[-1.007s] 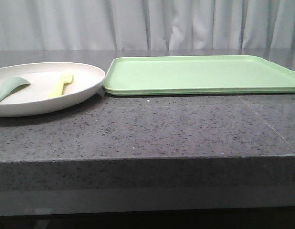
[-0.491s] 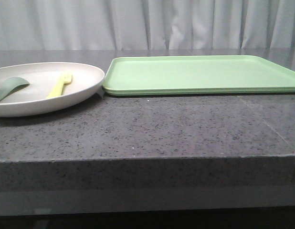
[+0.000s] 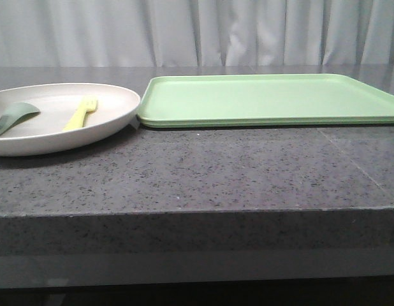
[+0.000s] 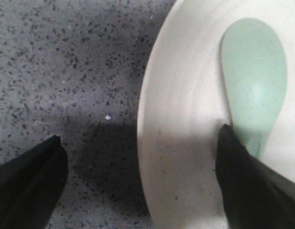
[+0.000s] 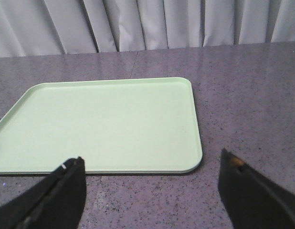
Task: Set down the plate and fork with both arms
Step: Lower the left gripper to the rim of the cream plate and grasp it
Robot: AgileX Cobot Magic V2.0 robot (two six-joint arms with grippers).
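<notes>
A: Plate [image 3: 114, 118] and fork [image 3: 80, 114]?
B: Fork lies in plate, bench [image 3: 203, 172] left, beside tray [image 3: 267, 99].
A: Claws?
B: Left claw [image 4: 138, 176] wide, straddling plate rim. Right claw [image 5: 152, 191] wide, above bench.

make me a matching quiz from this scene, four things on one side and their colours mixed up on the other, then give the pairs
Things:
1. plate
2. fork
3. spoon
4. tray

Colours:
A. light green
B. pale yellow
C. cream-white
D. grey-green

Pairs: 1-C, 2-B, 3-D, 4-A
</notes>
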